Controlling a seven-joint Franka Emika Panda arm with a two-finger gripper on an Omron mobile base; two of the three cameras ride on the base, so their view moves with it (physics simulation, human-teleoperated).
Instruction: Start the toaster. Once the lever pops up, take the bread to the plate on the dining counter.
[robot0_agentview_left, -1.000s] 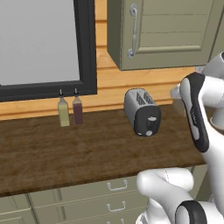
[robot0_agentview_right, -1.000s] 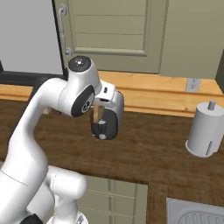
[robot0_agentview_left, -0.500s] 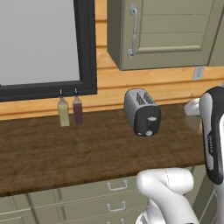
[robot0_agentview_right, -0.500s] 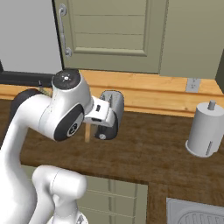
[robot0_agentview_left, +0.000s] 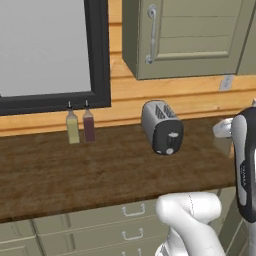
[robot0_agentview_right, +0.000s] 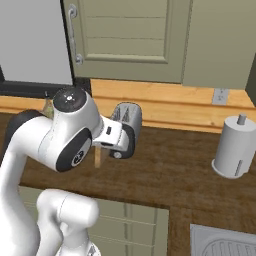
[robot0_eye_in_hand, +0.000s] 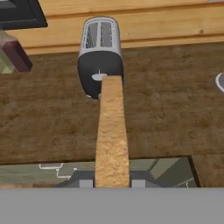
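1. Toaster (robot0_agentview_left: 162, 126) stands on the dark wood tabletop (robot0_agentview_left: 75, 167), near the wooden back wall; it is rounded and silver-grey, with two top slots and a black end panel that faces the robot.
2. On that black panel, the small pale lever (robot0_eye_in_hand: 99, 77) shows in the hand view.
3. Bread (robot0_eye_in_hand: 112, 135) is out of the toaster: the gripper (robot0_eye_in_hand: 112, 183) holds it edge-on, a long light-tan slice that reaches forward until it covers the lower part of the black panel.
4. The gripper is closed narrowly on the near end of the bread.
5. Left of the toaster, two small bottles (robot0_agentview_left: 80, 125) stand by the wall; the tabletop between them and the toaster is bare.
6. On the right, a paper towel roll (robot0_agentview_right: 234, 152) stands well apart from the toaster.
7. Grey-green drawers (robot0_agentview_left: 100, 227) are under the tabletop front edge, and a cabinet door (robot0_agentview_left: 187, 35) hangs above.
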